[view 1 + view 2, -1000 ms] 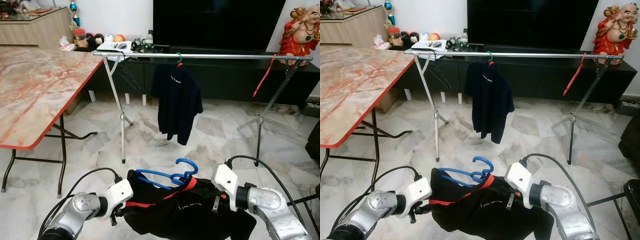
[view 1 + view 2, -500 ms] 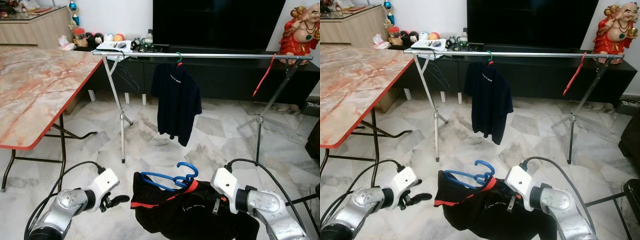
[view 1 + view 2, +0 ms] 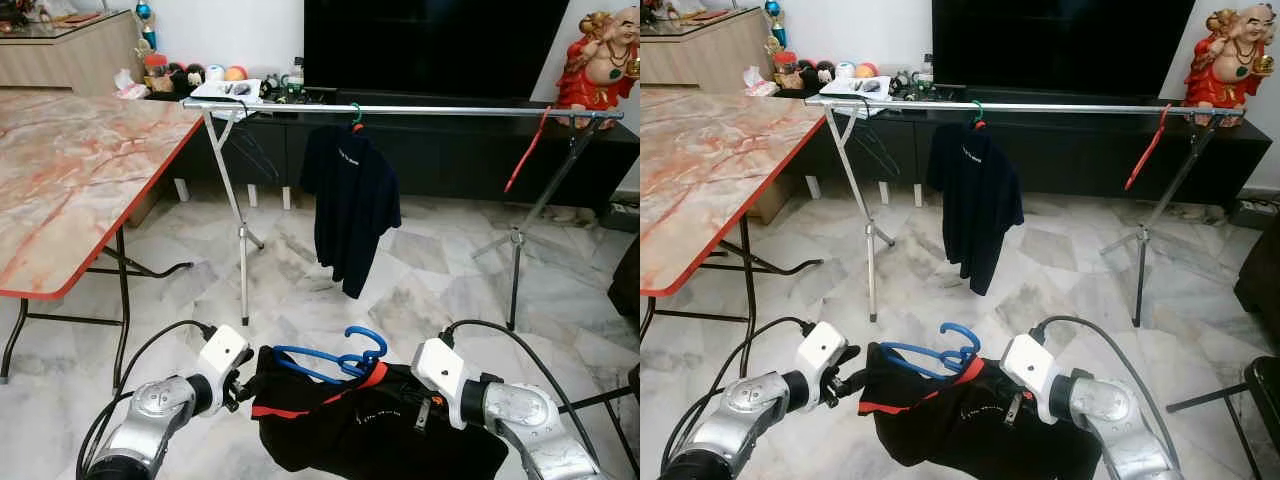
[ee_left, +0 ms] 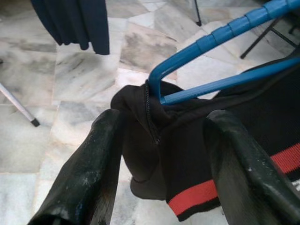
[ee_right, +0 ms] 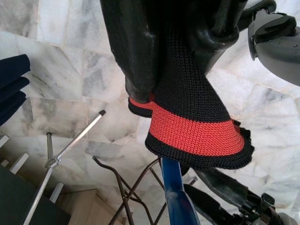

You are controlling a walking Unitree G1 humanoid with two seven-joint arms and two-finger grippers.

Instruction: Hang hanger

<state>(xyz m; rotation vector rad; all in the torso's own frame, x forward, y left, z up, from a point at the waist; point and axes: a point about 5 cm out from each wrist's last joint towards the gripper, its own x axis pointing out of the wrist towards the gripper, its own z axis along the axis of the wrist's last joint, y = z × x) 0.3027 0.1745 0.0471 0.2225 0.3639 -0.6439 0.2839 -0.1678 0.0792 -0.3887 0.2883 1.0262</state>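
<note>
A black garment with red trim [image 3: 372, 432] hangs on a blue hanger [image 3: 335, 358], held low in front of me. My right gripper [image 5: 178, 51] is shut on its red-edged collar. My left gripper [image 4: 164, 119] is open, one finger on each side of the garment's left shoulder, where the blue hanger [image 4: 220, 37] comes out. In the left eye view the left gripper [image 3: 240, 378] sits at the garment's left edge. Beyond stands a silver rail [image 3: 450, 110] with a navy shirt [image 3: 350, 195] on a green hanger and a bare red hanger [image 3: 525, 155].
A marble-topped folding table [image 3: 70, 180] with a red edge stands to my left. The rack's legs [image 3: 243, 260] spread over the marble floor. Behind the rack are a dark TV console [image 3: 450, 160] and a red statue [image 3: 600, 60]. A dark frame [image 3: 610, 400] sits at the far right.
Half a second ago the left gripper was open and off to the left of the garment. It has now moved back right, with its fingers on either side of the garment's shoulder.
</note>
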